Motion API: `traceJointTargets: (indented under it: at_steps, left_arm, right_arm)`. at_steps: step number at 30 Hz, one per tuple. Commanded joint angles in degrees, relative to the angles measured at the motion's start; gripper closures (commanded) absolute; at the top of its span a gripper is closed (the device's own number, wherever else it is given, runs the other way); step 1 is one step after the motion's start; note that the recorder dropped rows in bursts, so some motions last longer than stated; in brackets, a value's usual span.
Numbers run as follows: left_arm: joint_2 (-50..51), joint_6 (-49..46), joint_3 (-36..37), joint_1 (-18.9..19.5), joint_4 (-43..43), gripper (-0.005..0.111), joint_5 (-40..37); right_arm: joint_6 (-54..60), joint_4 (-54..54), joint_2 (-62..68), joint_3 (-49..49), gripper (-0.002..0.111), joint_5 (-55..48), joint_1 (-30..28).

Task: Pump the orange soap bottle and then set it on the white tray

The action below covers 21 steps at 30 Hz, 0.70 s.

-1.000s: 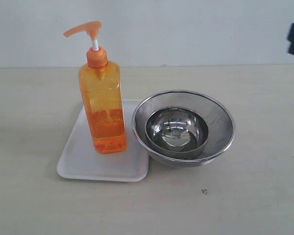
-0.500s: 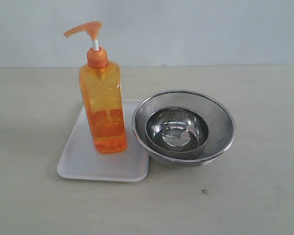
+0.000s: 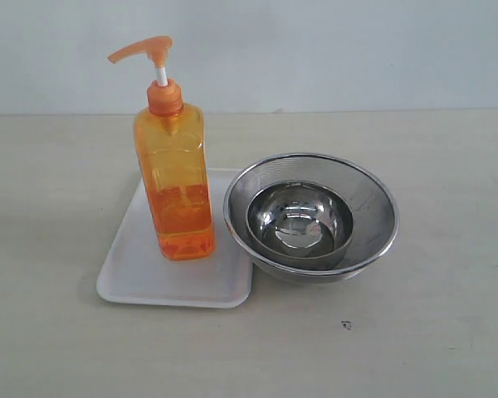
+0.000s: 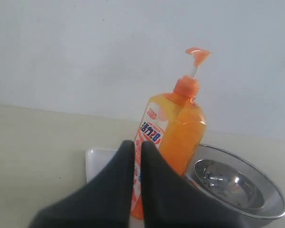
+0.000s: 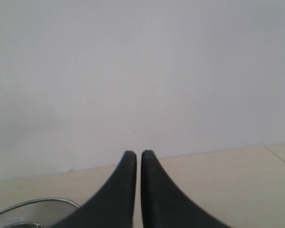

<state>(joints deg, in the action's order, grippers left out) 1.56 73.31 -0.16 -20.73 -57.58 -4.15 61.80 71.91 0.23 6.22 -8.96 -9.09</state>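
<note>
One wide pale table (image 3: 448,332) holds it all. On it lies the white tray (image 3: 124,278). Just beside the tray sits a steel mesh bowl (image 3: 369,195) with a smaller steel bowl (image 3: 299,220) inside.

The orange soap bottle (image 3: 178,178) stands upright on the tray, close to the mesh bowl. I think it is hard, smooth plastic, so it may slip. The soap seems to fill only the lower part, so it should be fairly light. But it is tall and could tip. The flat sides of the body, about halfway up, look like the best place to squeeze it. The pump head (image 3: 141,48) sits up high on its white stem (image 3: 161,77) and would need a push straight down.

The left gripper (image 4: 137,145) and the right gripper (image 5: 138,154) are each pressed almost closed, with nothing held. Neither shows in the exterior view. The left one's fingers (image 4: 109,190) hide the bottle's bottom. The large red label (image 4: 152,135) print is big enough to read. The right wrist view catches only a bit of bowl rim.
</note>
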Motion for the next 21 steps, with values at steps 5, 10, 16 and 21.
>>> traceJointTargets:
  at_steps: [5, 10, 16, 21]
  left_arm:
    - [-0.4, 0.3, 0.2, 0.1, -0.1, 0.102, -0.3]
    - [-0.4, 0.3, 0.2, 0.1, -0.1, 0.102, -0.3]
    - [-0.4, 0.3, 0.2, 0.1, -0.1, 0.102, -0.3]
    - [-0.4, 0.3, 0.2, 0.1, -0.1, 0.102, -0.2]
  right_arm:
    - [-8.4, -13.5, -0.2, -1.0, 0.107, -0.1, -0.4]
    - [-43.9, -52.2, -0.2, -1.2, 0.107, -4.6, -0.4]
    - [-55.8, -62.2, -0.2, -4.4, 0.107, -9.1, -0.4]
    - [-57.5, -61.6, -0.2, -6.2, 0.107, -10.0, -0.4]
